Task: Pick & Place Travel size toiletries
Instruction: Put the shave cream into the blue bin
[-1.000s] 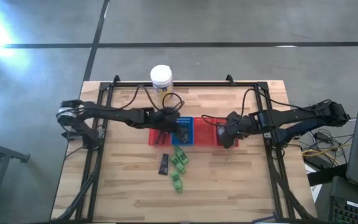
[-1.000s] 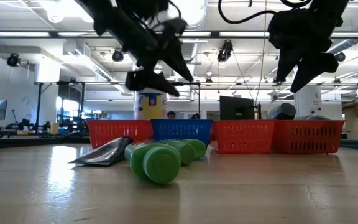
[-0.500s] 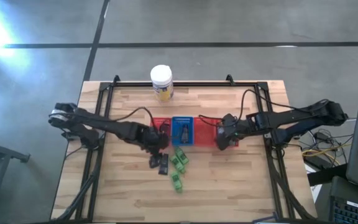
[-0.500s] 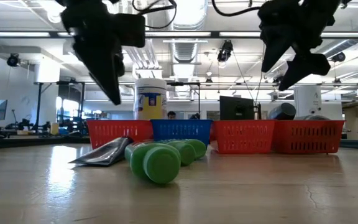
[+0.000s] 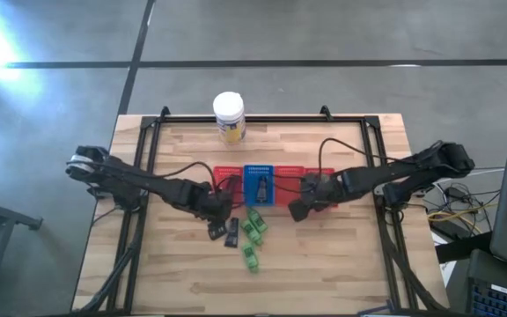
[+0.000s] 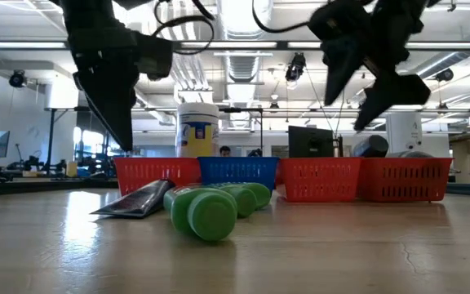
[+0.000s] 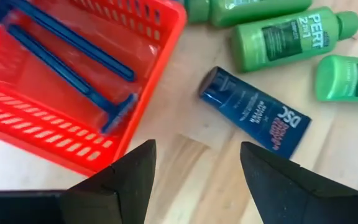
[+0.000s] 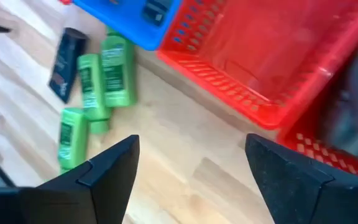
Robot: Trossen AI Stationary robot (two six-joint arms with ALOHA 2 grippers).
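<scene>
Several bright green bottles [image 5: 253, 231] and a dark navy tube [image 5: 232, 232] lie flat on the table just near of the row of small trays. My left gripper [image 5: 214, 218] hangs open above the table, left of the navy tube [image 7: 253, 111] and by the left red tray's near corner [image 7: 160, 37]. My right gripper [image 5: 296, 210] hangs open over the near edge of the red trays, right of the green bottles [image 8: 98, 81]. The blue tray [image 5: 259, 185] holds a dark item. Blue razors [image 7: 73, 68] lie in the left red tray.
Red and blue mesh trays [image 6: 284, 178] stand in a row across the table's middle. A white jar with a yellow label [image 5: 228, 114] stands at the far edge. A black frame [image 5: 135, 220] runs around the table. Bare wood lies toward the near edge.
My left gripper has moved from over the blue tray toward the near edge and the left, coming down beside the navy tube. My right gripper has moved left and toward the near edge, off the right red tray toward the green bottles.
</scene>
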